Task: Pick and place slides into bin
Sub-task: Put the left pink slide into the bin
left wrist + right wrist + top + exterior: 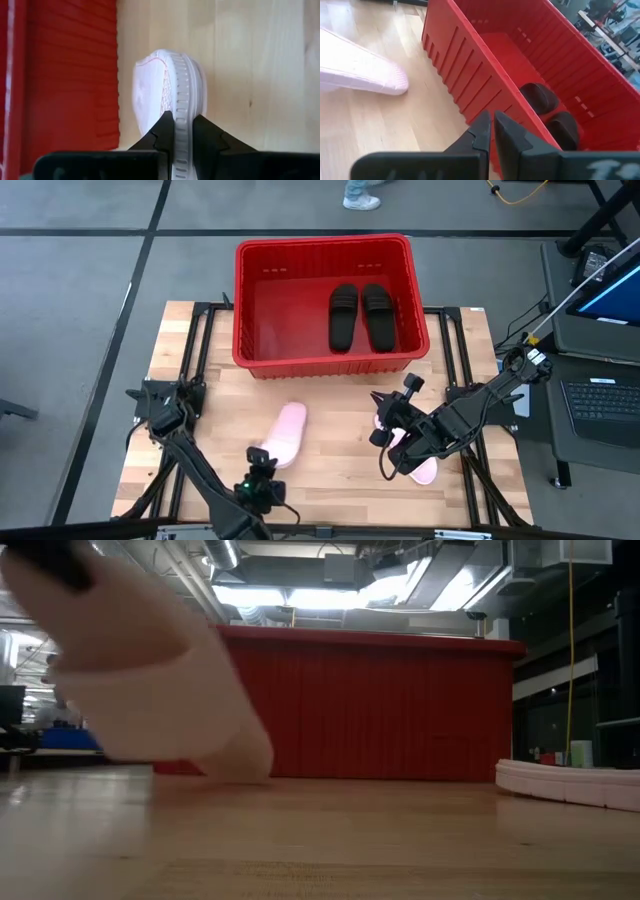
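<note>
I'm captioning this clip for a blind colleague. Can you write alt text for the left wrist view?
The left gripper is shut on the edge of a pale pink slide, which it holds over the light wooden table. The ribbed wall of the red bin fills the side of the picture next to the slide.

Bin [322, 350]: bright red plastic, ribbed walls, slight gloss. Inside bin, 2 black slides [360, 315] looked matt, rubbery. Pink slide [172, 95] near bin's front wall: pale foam-like, matt, ribbed edge, textured sole. Table [330, 470] under bin: light wood, smooth, visible grain. Left gripper [183, 131] fingers: matt black plastic.
</note>
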